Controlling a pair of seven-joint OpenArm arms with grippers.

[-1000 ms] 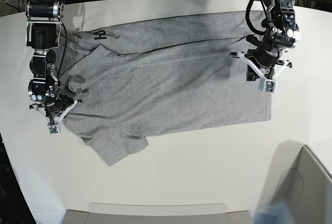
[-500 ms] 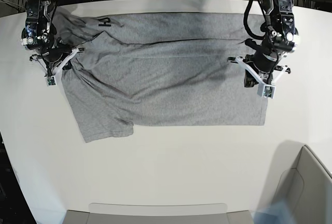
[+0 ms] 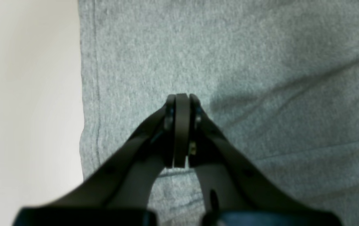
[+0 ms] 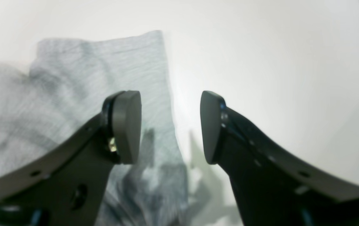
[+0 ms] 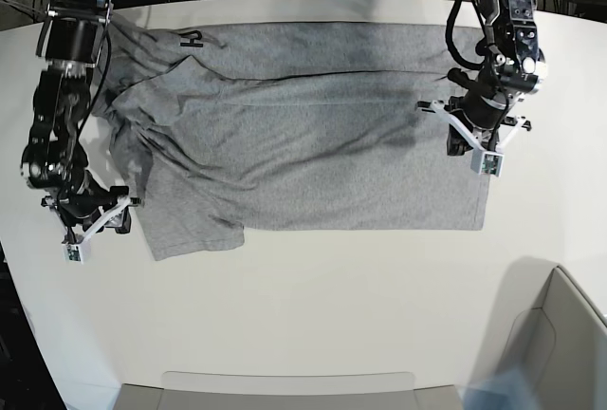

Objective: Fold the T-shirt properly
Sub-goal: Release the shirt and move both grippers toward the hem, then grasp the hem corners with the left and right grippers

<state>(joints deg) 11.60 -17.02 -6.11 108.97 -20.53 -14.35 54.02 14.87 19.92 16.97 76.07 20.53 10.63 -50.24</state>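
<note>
T-shirt point(image 5: 303, 125) shows black lettering point(image 5: 189, 39), possibly "H".

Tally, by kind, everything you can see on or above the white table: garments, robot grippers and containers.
Grey T-shirt: 1
Grippers: 2, left gripper and right gripper
Grey bin at the table's corner: 1
Total: 4

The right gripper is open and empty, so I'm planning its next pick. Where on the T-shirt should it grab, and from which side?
Probably the near sleeve of the T-shirt: it juts out from the body beside the right gripper, with free edges on bare table. Come from the table side, one finger under the hem.
</note>
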